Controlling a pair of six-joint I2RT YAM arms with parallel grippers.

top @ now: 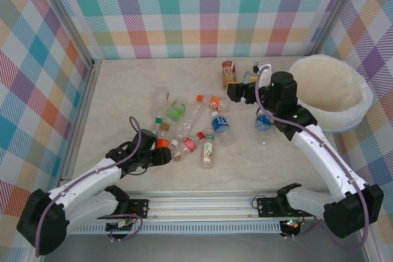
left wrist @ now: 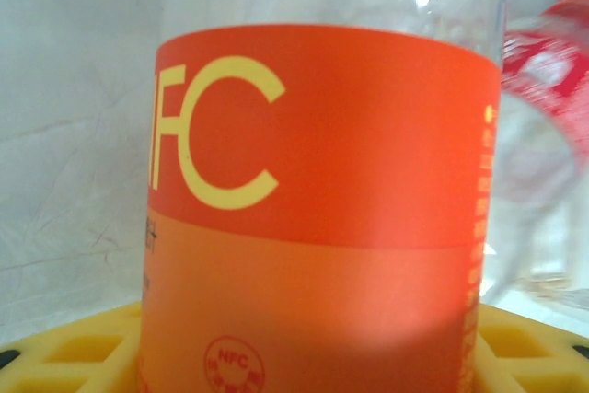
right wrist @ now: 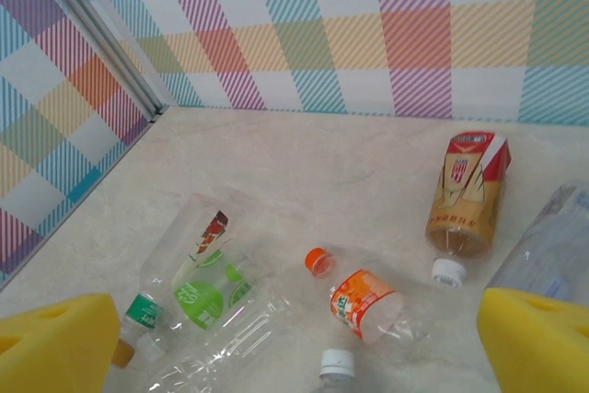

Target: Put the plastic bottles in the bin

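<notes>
On the table (top: 123, 90), the top view showed the left gripper (top: 161, 154) reaching low into the scattered bottles (top: 209, 151), its arm stretched forward. Its wrist camera revealed an orange-labelled bottle (left wrist: 313, 209) between the yellow pads (left wrist: 529, 352); whether they clamped it I could not tell. The right gripper (top: 234, 92) hovered beside the bin (top: 362, 97), jaws wide apart, nothing between.
</notes>
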